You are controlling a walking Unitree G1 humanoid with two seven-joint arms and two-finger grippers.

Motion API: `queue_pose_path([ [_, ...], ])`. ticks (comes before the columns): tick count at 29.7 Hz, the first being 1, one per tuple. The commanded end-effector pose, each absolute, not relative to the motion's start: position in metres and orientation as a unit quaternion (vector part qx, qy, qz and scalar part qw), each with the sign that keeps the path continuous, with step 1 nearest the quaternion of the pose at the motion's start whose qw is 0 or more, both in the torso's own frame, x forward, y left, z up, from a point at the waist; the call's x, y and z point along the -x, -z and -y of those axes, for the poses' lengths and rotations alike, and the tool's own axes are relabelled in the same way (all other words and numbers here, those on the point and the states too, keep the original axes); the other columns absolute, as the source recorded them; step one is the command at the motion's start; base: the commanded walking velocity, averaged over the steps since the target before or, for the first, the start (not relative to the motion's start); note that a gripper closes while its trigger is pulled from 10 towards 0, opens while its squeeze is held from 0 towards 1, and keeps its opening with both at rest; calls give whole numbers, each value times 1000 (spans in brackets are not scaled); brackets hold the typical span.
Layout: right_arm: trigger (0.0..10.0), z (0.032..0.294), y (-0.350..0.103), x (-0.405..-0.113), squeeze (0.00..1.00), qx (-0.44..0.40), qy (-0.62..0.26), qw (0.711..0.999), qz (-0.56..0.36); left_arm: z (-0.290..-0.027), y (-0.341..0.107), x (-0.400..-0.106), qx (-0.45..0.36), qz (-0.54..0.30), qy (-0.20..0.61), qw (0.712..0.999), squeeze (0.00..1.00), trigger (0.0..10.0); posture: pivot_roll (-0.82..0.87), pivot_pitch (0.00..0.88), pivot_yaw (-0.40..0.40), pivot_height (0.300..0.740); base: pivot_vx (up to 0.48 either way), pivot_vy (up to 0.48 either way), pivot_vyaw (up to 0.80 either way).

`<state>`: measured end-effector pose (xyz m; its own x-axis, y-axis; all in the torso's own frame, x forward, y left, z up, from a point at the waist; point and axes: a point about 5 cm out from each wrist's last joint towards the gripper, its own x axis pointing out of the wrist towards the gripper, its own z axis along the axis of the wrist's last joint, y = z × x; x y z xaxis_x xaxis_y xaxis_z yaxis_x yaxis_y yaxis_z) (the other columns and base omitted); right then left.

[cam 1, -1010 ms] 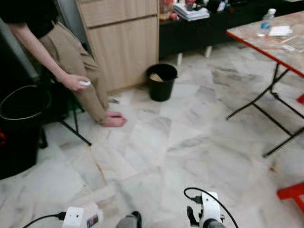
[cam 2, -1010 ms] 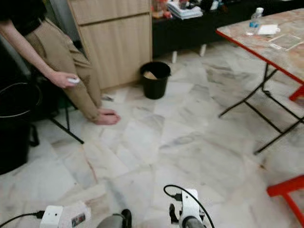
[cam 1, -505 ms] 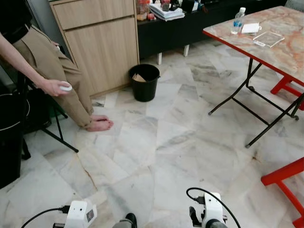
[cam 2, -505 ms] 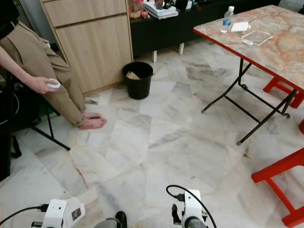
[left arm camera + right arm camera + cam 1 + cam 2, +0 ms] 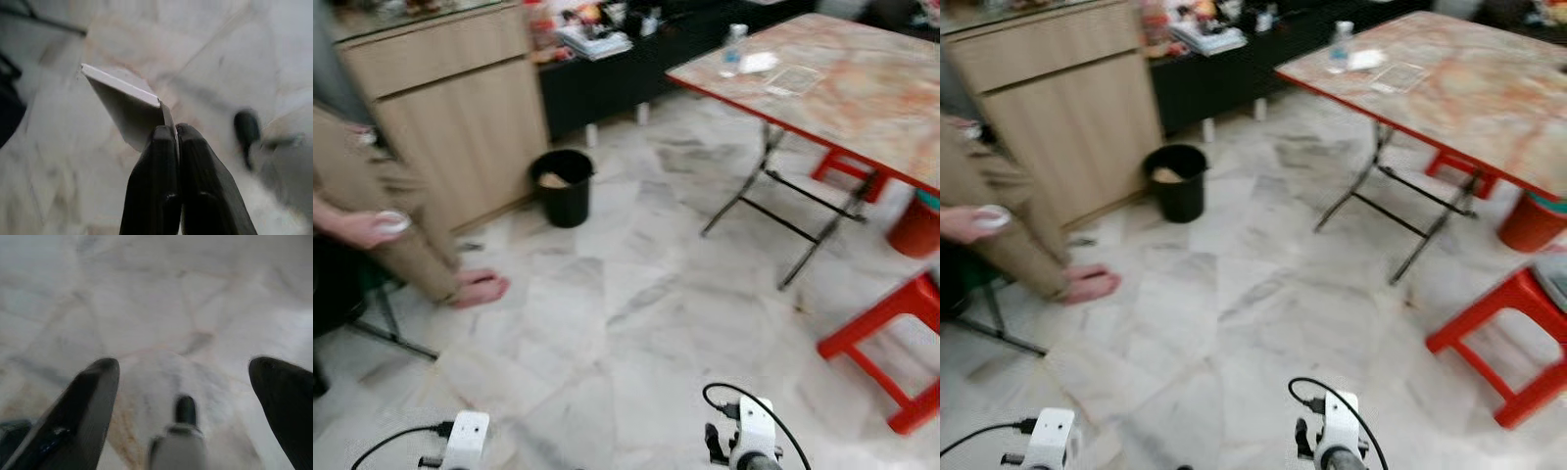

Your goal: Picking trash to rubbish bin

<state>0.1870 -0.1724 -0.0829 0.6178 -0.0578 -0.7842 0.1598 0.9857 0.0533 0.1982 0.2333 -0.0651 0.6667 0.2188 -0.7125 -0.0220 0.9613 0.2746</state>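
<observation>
Left jaws [image 5: 176, 134] pressed tight together, pinching the corner of a flat white card-like piece of trash [image 5: 124, 105]. Thin, stiff-looking sheet, pale on its upper edge, greyer on the shaded face. Long axis running away from the fingertips, slanting out over the marble floor [image 5: 636, 323], free corner pointing off beyond the fingers; held clear of the floor, not touching it.

Right jaws [image 5: 186, 382] spread wide apart, nothing between them, hanging above the pale marble.

Further out, a small black rubbish bin [image 5: 563, 186] standing on the floor just beside the front of a wooden cabinet [image 5: 460, 117], some brownish scrap lying inside. A person [image 5: 382, 225] seated near the cabinet, hand holding a small white object, bare foot on the floor. Off to the right, a folding tabletop [image 5: 832, 78] with red rim, a water bottle [image 5: 732, 47] near its far corner. Red stools [image 5: 886, 343] beside the table legs.
</observation>
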Motion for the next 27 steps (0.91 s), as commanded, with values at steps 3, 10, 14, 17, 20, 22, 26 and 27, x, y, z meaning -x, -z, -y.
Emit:
queue_pose_path([
  [3, 10000, 166, 81, -192, 0, -67, 60, 901, -425, -240, 70, -187, -131, -425, -68, 893, 0, 10000, 78, 135, 46, 728, 389, 0, 0],
  [10, 10000, 167, 81, -191, 0, -69, 62, 900, -426, -239, 70, -188, -124, -422, -73, 895, 0, 10000, 83, 139, 46, 728, 386, 0, 0],
  [14, 10000, 168, 82, -190, 0, -67, 61, 899, -428, -238, 71, -186, -122, -425, -72, 894, 0, 10000, 89, 144, 46, 728, 390, 0, 0],
  [17, 10000, 168, 82, -190, 0, -69, 62, 899, -427, -239, 71, -185, -121, -426, -73, 894, 0, 10000, 92, 149, 47, 728, 400, 0, 0],
  [20, 10000, 167, 82, -190, 0, -69, 59, 900, -427, -240, 71, -184, -121, -427, -74, 893, 0, 10000, 92, 149, 47, 728, 398, 0, 0],
  [22, 10000, 167, 82, -190, 0, -68, 57, 900, -426, -240, 72, -183, -121, -428, -75, 893, 0, 10000, 95, 155, 45, 728, 401, 0, 0],
  [26, 10000, 165, 82, -190, 0, -67, 52, 901, -426, -241, 72, -182, -119, -429, -77, 892, 0, 10000, 97, 156, 45, 728, 398, 0, 0],
  [27, 10000, 165, 82, -190, 0, -68, 53, 901, -426, -241, 72, -182, -119, -428, -78, 892, 0, 10000, 97, 156, 45, 728, 398, 0, 0],
])
